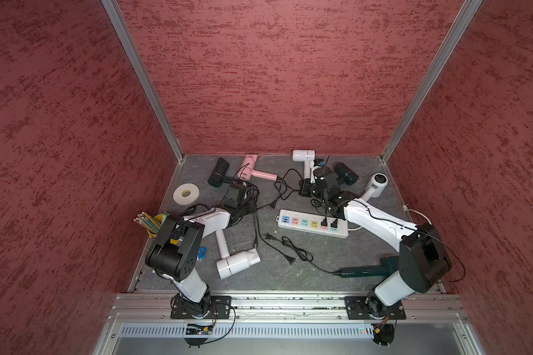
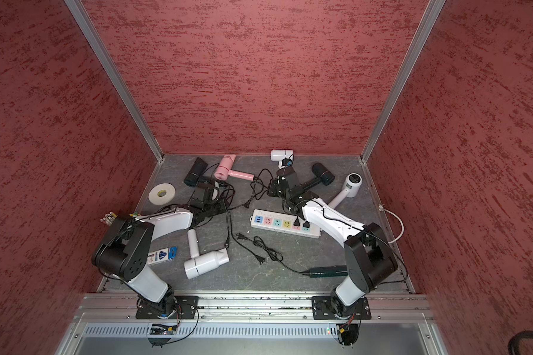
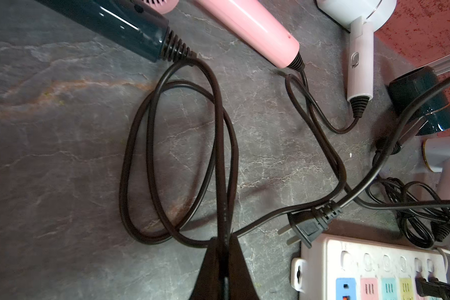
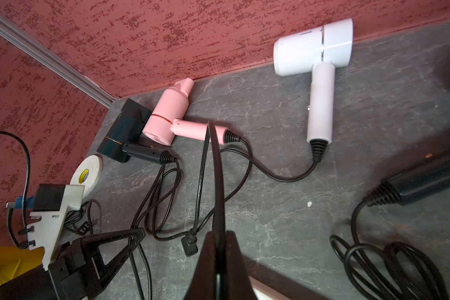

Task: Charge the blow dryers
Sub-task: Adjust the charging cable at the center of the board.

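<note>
Tangle of black cords (image 3: 416,223) on grey marbled worktop (image 1: 336,255).
Left claw (image 3: 225,240) nips one cord (image 3: 220,155); right claw (image 4: 218,233) closed, hold unclear; long white power strip (image 3: 322,259) adjacent.

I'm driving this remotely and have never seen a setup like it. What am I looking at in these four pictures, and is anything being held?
It is a robot with two arms bolted to the front edge of a grey table, each ending in a two-finger gripper. Two pictures look down from overhead and are nearly identical. The other two come from a camera on each wrist, looking along the fingers. On the table lie hair dryers, such as the pink one and a white one, a power strip with two plugs already in, a roll of tape and a cup of pencils. The left gripper is shut on a black cord; the right gripper is shut on another cord.
</note>
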You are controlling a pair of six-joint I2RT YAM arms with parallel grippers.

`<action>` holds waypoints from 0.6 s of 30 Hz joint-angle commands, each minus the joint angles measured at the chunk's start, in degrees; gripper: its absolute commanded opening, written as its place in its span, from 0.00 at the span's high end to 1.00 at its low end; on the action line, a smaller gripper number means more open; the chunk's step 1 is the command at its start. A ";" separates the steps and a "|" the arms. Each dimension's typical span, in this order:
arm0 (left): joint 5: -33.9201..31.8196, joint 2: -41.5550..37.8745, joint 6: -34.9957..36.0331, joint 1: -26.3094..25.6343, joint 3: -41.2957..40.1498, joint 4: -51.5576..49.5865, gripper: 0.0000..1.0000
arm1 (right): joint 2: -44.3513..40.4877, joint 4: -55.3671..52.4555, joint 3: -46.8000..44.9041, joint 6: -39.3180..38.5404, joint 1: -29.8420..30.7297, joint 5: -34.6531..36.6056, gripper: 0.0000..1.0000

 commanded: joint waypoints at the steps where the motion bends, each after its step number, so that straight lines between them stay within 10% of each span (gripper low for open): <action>1: -1.34 -1.74 -0.31 0.35 -0.88 -0.09 0.92 | -0.36 0.38 0.29 -0.91 -0.94 -1.40 1.00; 12: -1.44 -1.61 -0.73 0.35 -1.08 0.02 0.91 | 10.53 -7.40 10.40 -5.20 -5.62 -1.29 0.98; 18: -1.89 -2.27 -0.80 0.45 -1.28 -0.07 0.81 | 17.52 -13.98 18.38 -6.51 -6.13 2.36 0.59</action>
